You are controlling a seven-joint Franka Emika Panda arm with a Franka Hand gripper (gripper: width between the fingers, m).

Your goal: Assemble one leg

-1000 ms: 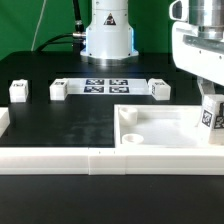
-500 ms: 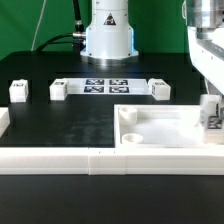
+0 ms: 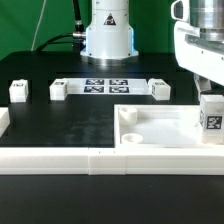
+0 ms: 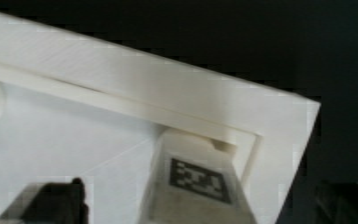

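**Wrist view: leg upright in the tray's corner**

Wrist view shows my gripper only in part: one dark finger sits beside the leg, and the other finger shows in part at the bottom right corner. I judge that I have let go of the leg, since in the exterior view it stands under my gripper at that view's right edge, on the tray floor, with nothing holding it. The jaws stand mostly open; whether they are still moving I cannot read.

The leg is upright, its long axis vertical, its tag facing the camera. It sits inside the white tray, against the tray's right side in the exterior view. In the wrist view, a small shadowed gap lies between the leg's end and the tray's corner, tight against the raised wall.

That is the relation my next move turns on, as I judge it: the leg already stands in its corner place, for me to grip and twist again.

Well apart on the black table, three more small white blocks and the marker board lie on the far side.
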